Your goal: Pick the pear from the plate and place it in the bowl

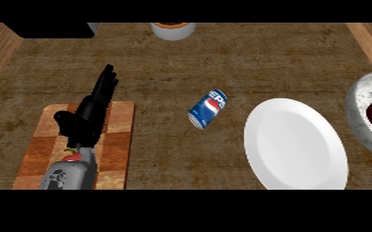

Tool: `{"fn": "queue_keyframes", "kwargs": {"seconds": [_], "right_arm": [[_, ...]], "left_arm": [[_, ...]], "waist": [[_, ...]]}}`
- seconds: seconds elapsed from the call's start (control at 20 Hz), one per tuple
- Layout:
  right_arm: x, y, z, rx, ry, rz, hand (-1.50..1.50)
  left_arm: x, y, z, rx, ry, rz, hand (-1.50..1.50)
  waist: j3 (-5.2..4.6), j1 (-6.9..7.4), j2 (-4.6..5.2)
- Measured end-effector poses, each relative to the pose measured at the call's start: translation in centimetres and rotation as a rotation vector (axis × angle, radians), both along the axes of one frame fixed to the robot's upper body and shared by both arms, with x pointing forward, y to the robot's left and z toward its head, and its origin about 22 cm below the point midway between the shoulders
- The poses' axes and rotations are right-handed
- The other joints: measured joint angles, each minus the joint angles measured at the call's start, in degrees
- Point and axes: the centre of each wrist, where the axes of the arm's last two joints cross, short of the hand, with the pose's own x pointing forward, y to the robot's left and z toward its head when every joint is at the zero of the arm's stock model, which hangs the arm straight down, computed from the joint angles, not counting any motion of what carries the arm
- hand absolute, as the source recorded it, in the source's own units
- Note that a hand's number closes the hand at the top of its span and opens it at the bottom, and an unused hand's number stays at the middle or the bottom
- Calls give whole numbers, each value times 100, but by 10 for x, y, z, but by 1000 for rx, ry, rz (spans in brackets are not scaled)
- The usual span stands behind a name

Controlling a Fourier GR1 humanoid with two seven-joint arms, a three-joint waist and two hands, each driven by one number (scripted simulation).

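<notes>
The white plate [294, 145] lies at the lower right of the counter with nothing on it. At the right edge stands the grey marbled bowl [357, 103], cut off by the frame, with a dark reddish patch just showing inside it. No pear can be made out anywhere. My left hand [87, 118] is open above a wooden cutting board at the left, its fingers [105, 83] straight and pointing away from me. It holds nothing. My right hand does not show.
The checkered cutting board [116, 128] lies at the lower left under my left forearm. A blue soda can [208, 109] lies on its side mid-counter, left of the plate. A white cup [173, 30] stands at the far edge, a black object [51, 29] at the far left.
</notes>
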Motion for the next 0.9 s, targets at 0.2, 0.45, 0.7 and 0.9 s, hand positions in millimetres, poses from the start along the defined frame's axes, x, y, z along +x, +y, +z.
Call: {"fn": "queue_keyframes", "kwargs": {"seconds": [0.2, 0.45, 0.7, 0.9], "right_arm": [[-17, -7, 8, 88, -38, -17, -150], [-53, -33, 23, 201, -70, -1, -150], [-87, -53, 17, 280, -81, 44, -150], [-109, -61, 8, 301, -92, 91, -150]], "left_arm": [[2, 1, -1, 0, 2, 2, 0], [1, 1, 4, 1, 3, 5, 0], [-2, 1, 2, -1, 2, -1, 0], [-5, -2, 9, -2, 5, -2, 0]], "waist": [[-2, -24, -7], [-3, -54, -14], [-1, -30, -8], [0, -17, -7]]}}
